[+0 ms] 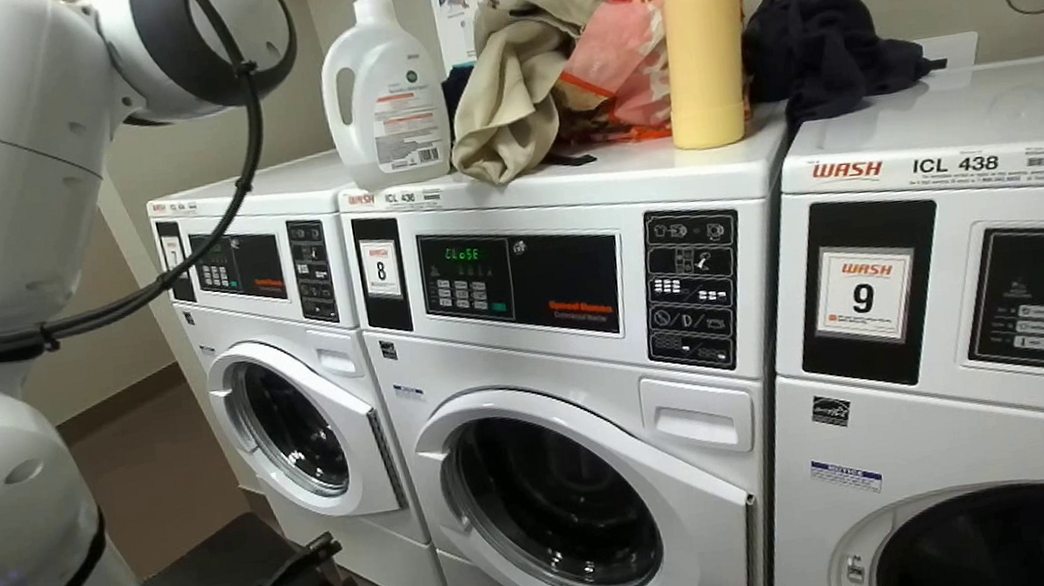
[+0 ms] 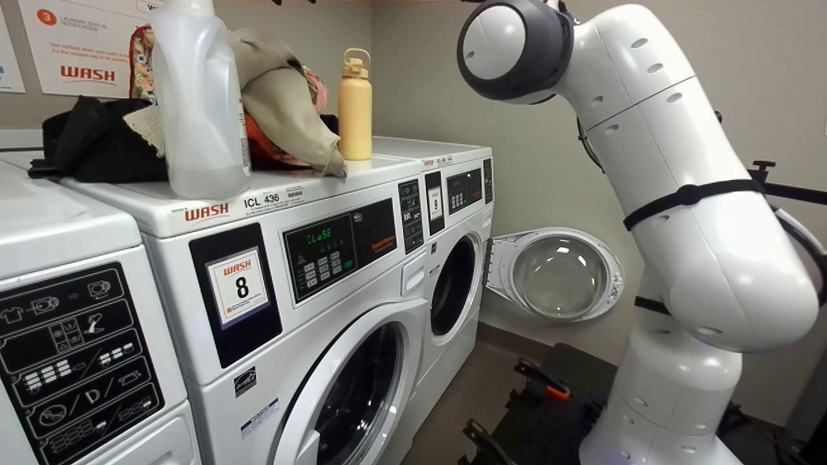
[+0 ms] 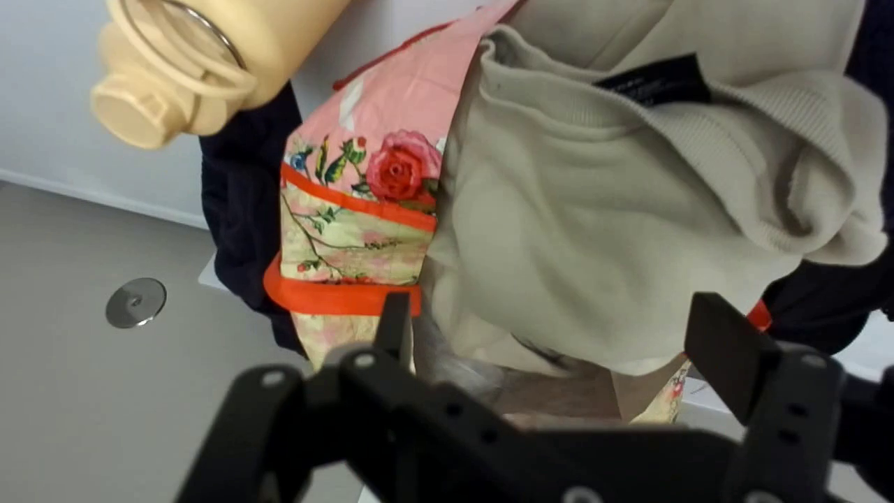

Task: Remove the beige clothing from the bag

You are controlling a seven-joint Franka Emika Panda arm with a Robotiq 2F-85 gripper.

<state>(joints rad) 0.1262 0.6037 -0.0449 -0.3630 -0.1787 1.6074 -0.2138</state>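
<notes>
Largest, the washing machine marked 8 serves as the support. On its white top rests the bag, pink, floral and trimmed in orange, its slack wall likely to be dragged along by whatever is pulled across it. The beige clothing is draped over the bag; in both exterior views its lower end comes down to the machine's top near the front edge. Whether any part lies inside the bag cannot be told. The garment looks light, limp and soft, a knit that should stretch and fold rather than break or slip. The gripper holds nothing: its jaws stand wide apart, with the garment's rounded edge and what appears to be the bag's mouth seen between them. That edge offers a fair purchase, provided no bag wall is caught with it. A firmer hold is probably the ribbed band, where the cloth looks thicker and several layers can be pinched together. Smallest, the black label lies beside the band; it seems too thin and flat to bear the pull.
</notes>
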